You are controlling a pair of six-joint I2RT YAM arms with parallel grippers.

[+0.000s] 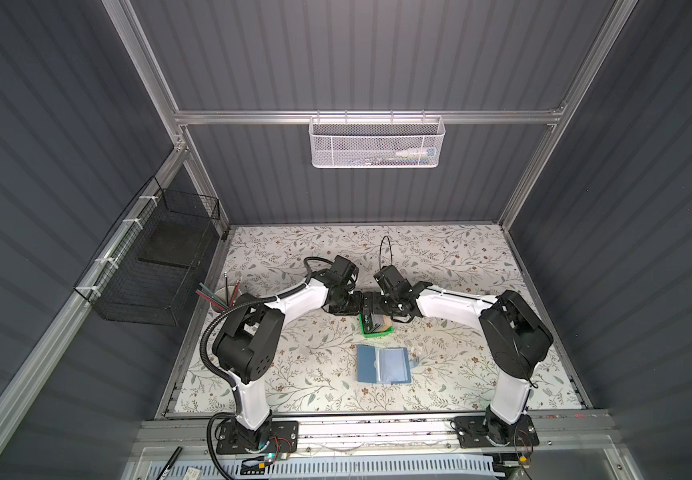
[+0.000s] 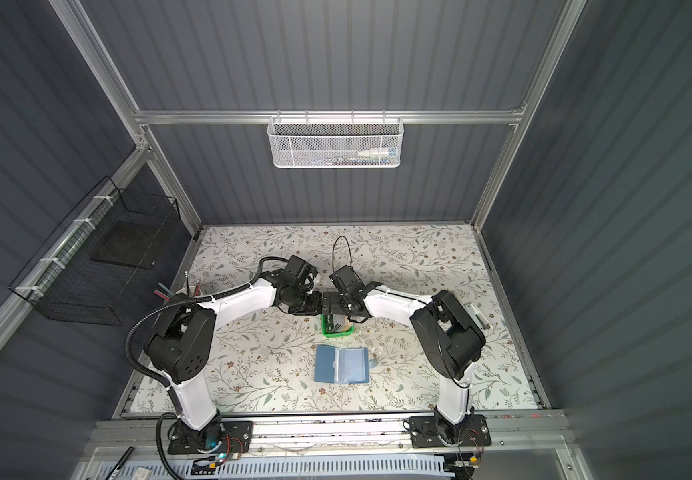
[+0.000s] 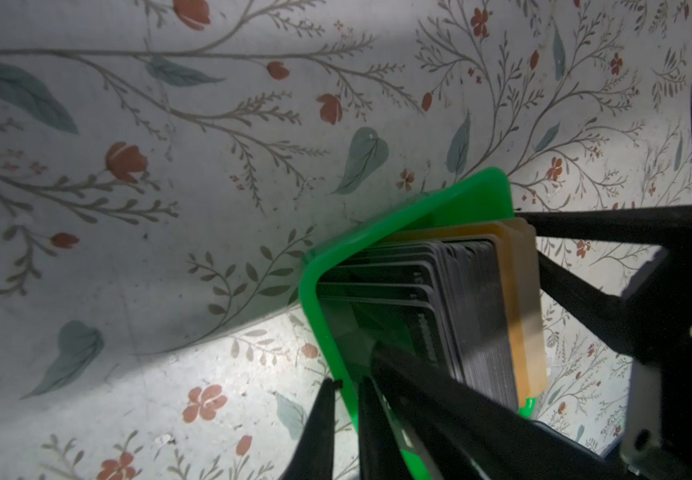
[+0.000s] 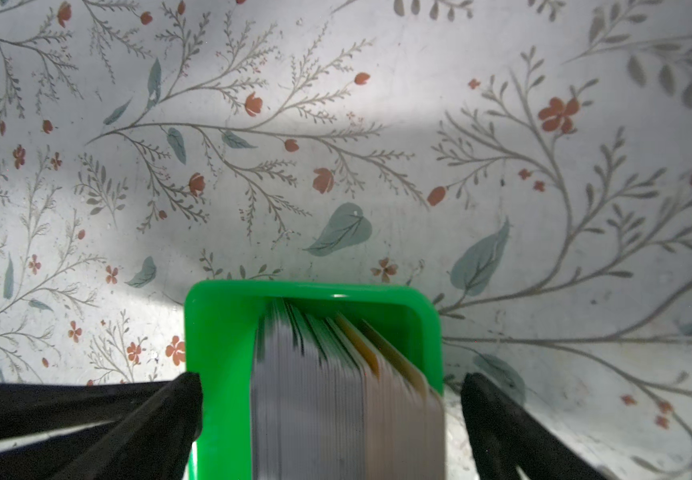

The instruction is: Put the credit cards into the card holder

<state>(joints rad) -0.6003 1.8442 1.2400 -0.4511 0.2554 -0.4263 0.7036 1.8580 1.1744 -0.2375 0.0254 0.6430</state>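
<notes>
Operator: Trouble could start at the green tray [image 4: 219, 332], which sits about mid-worktop. The left claw [image 3: 348, 382] is pinched shut on one thin wall of it, one jaw inside and one outside. The right claw [image 4: 329, 382] hangs wide open with a jaw on either side of the tray and the credit cards [image 3: 473, 311], gripping nothing.

Observer: And if the right claw closes as it stands?

Operator: It would likely squeeze tray and whole pack together, not one card. The cards are thin, smooth, round-cornered plastic, standing on edge, packed face to face. Most are grey or dark, with tan ones at one end. Slick faces could let several lift at once, or let one slide out and drop.

Observer: The tray itself?

Operator: Glossy moulded plastic on a smooth floral-printed worktop [image 1: 439, 257]. A pull on that single wall could tip or skid it.

Observer: Where is the card holder [image 1: 381, 365]?

Operator: Lying open and flat, nearer the worktop's front edge than the tray, apart from both claws. It has a matte blue cover and clear, shiny sleeves. A limp pocket mouth could catch a card's corner.
</notes>
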